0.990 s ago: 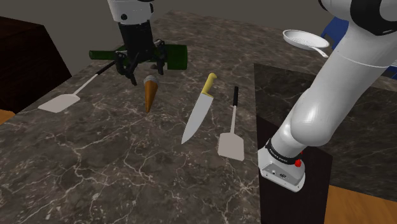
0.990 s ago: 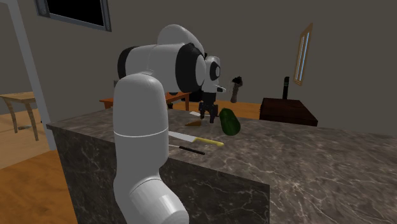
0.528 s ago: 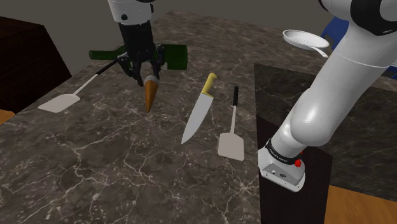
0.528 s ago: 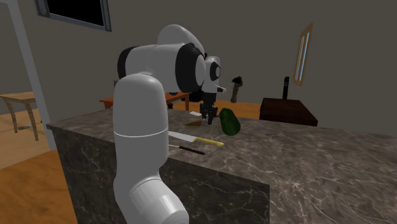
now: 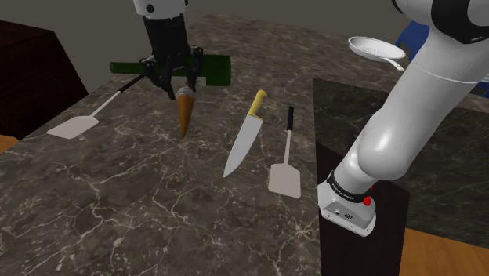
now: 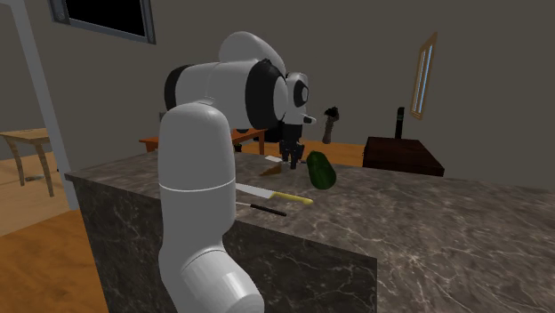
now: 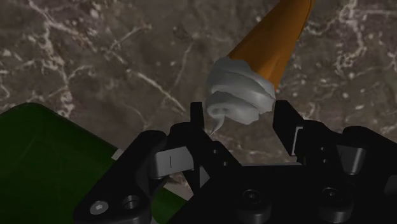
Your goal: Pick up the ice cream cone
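The ice cream cone [image 5: 184, 118] tilts up from the dark marble counter [image 5: 157, 204], white swirl toward the green bottle, orange point toward the counter's front. My gripper [image 5: 181, 92] comes down over the swirl end and is shut on it. In the wrist view the white swirl [image 7: 242, 95] sits clasped between the two black fingers of the gripper [image 7: 242, 121], and the orange cone [image 7: 267, 48] points away from the hand. In the second exterior view the gripper [image 6: 291, 162] hangs just behind the arm's white bulk, beside an orange sliver of the cone [image 6: 272, 160].
A green bottle [image 5: 211, 69] lies right behind the gripper. A yellow-handled knife [image 5: 244, 141] and a black-handled spatula [image 5: 284, 176] lie toward the shoulder view's right, another spatula [image 5: 74, 125] to its left. A pan [image 5: 376, 49] sits far right, behind the stand [image 5: 360, 235].
The fingers stood wide apart over the cone's swirl a second ago; they have closed onto it. The hand has since risen slightly.
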Available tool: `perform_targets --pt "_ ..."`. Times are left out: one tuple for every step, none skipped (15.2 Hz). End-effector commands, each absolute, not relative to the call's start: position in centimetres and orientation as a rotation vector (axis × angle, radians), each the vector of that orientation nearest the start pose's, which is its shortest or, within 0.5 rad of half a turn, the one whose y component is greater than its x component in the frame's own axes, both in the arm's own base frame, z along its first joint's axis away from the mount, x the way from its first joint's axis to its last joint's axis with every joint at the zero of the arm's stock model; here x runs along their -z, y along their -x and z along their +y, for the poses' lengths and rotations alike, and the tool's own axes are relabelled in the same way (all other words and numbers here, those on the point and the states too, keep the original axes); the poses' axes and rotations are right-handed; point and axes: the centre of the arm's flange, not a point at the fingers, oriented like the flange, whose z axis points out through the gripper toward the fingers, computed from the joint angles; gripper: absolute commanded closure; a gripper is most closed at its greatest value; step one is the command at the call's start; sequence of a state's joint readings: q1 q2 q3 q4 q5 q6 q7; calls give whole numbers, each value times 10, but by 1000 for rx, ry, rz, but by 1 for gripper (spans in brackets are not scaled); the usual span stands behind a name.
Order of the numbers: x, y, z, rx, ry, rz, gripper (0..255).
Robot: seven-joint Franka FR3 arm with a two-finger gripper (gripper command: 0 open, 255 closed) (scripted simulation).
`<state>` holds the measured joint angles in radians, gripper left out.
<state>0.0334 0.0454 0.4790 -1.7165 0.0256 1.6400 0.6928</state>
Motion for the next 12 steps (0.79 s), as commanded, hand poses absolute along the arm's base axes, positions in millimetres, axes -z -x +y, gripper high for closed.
perform_targets --pt "-551 -491 274 -194 3151 289 255" --pt "-556 -491 274 -194 3151 289 255" --pt "-561 -491 274 -194 3151 289 255" --pt "-567 -491 274 -194 3151 289 255" --pt "-572 -491 274 -194 3151 289 255" --pt "-577 -491 274 -194 3151 289 255" --pt "-582 -491 274 -194 3151 289 255" --pt "-588 -491 274 -194 3151 289 255" --pt "-593 -491 274 -194 3151 289 255" --pt "-598 -491 274 -194 3151 289 255" --pt "-599 -491 274 -194 3151 289 255" --pt "-599 -491 274 -194 3151 289 255"
